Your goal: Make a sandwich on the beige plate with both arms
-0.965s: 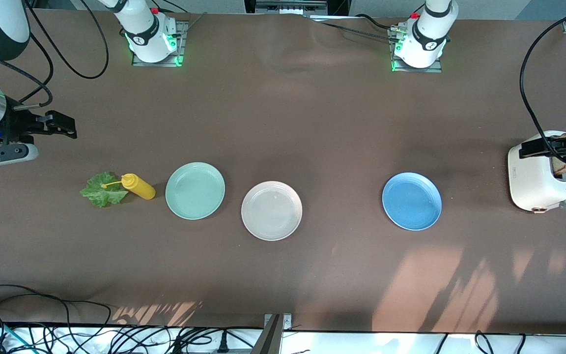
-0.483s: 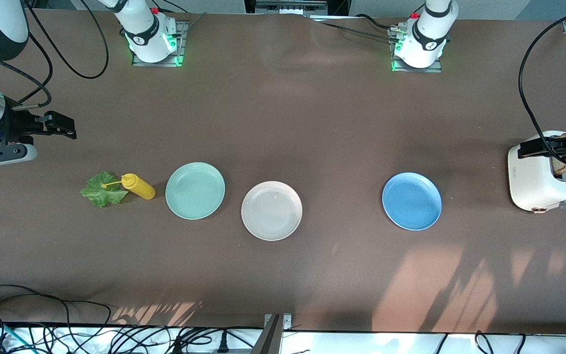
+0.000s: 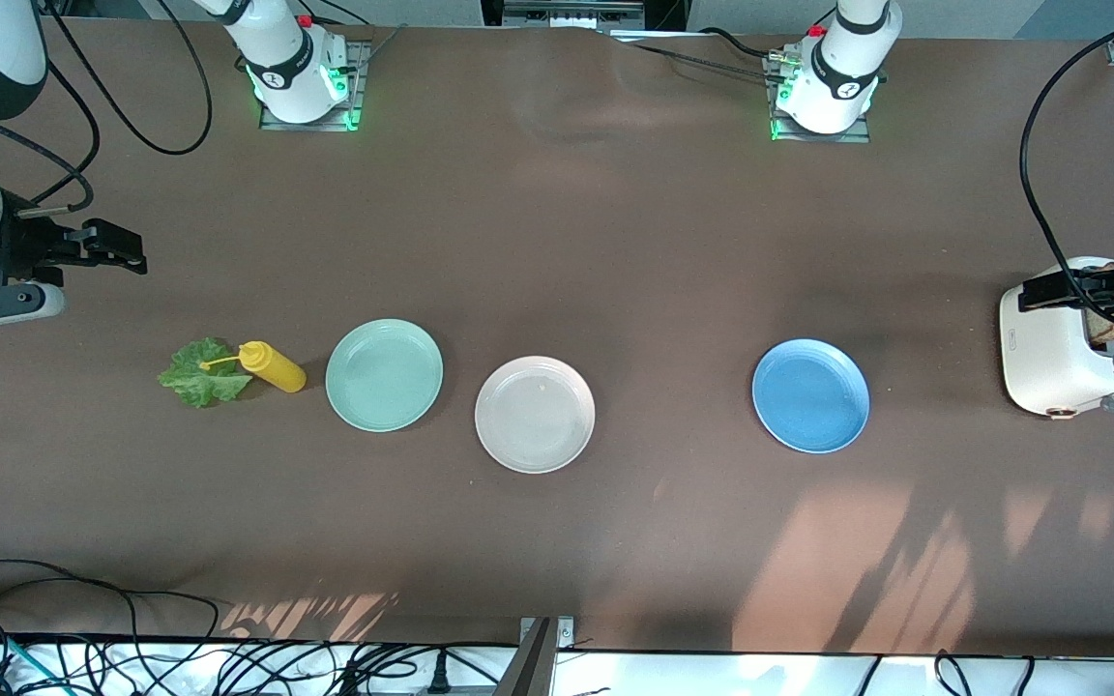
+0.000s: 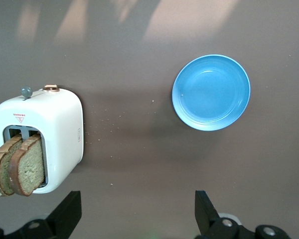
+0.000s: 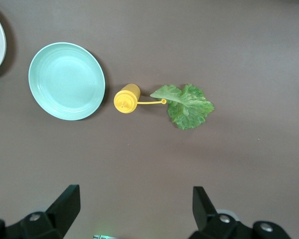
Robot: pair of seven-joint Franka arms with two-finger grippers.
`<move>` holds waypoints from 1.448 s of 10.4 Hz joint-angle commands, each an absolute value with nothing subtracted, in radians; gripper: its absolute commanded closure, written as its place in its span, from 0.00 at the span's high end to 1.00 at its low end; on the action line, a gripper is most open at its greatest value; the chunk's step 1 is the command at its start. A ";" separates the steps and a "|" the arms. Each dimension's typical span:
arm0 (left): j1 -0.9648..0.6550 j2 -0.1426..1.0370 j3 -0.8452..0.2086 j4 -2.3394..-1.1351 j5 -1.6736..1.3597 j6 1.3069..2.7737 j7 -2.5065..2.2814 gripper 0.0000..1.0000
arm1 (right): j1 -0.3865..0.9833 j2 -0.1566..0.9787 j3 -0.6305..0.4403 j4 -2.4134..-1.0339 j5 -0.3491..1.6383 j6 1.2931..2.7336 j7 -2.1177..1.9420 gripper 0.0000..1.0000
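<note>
Three plates lie in a loose row across the brown table (image 3: 557, 242), with the other things at its two ends. Starting at the right arm's end, the right gripper (image 3: 112, 249) hangs in the air over bare tabletop, its two fingers spread apart and holding nothing; the right wrist view shows both black fingers (image 5: 65, 204) wide apart above the table. Near it, and nearer to the front camera, lies the ruffled green lettuce leaf (image 3: 199, 375), flat on the table. The yellow squeeze bottle (image 3: 274, 367) stands upright just beside the leaf, its thin tip reaching over the leaf's edge. Next comes the mint green plate (image 3: 384, 374), bare. The beige plate (image 3: 535, 414) sits near the middle of the table, slightly nearer to the front camera than the mint one and close to it without touching; nothing is on it. Well apart from it, toward the left arm's end, is the blue plate (image 3: 810, 395), also bare. At that end stands the white toaster (image 3: 1060, 348), with two slices of brown bread (image 4: 15, 167) upright in its slots. The left gripper (image 3: 1065, 287) hovers over the toaster, fingers (image 4: 70, 211) spread wide and gripping nothing.
</note>
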State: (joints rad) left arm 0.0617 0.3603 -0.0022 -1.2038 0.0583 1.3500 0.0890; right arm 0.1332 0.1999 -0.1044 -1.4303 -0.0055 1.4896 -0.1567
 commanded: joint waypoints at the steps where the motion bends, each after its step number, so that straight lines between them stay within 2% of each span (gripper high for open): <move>1: 0.054 0.353 -0.005 -1.206 0.081 1.347 0.084 1.00 | 0.124 0.187 -0.104 -1.450 0.014 1.500 -0.149 1.00; 15: 0.041 0.353 -0.003 -1.209 0.046 1.351 0.035 1.00 | 0.123 0.189 -0.104 -1.450 0.015 1.502 -0.150 1.00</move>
State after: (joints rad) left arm 0.0414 0.3605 -0.0026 -1.2038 0.0565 1.3504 0.0462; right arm 0.1291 0.1999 -0.1058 -1.4325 -0.0047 1.4897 -0.1567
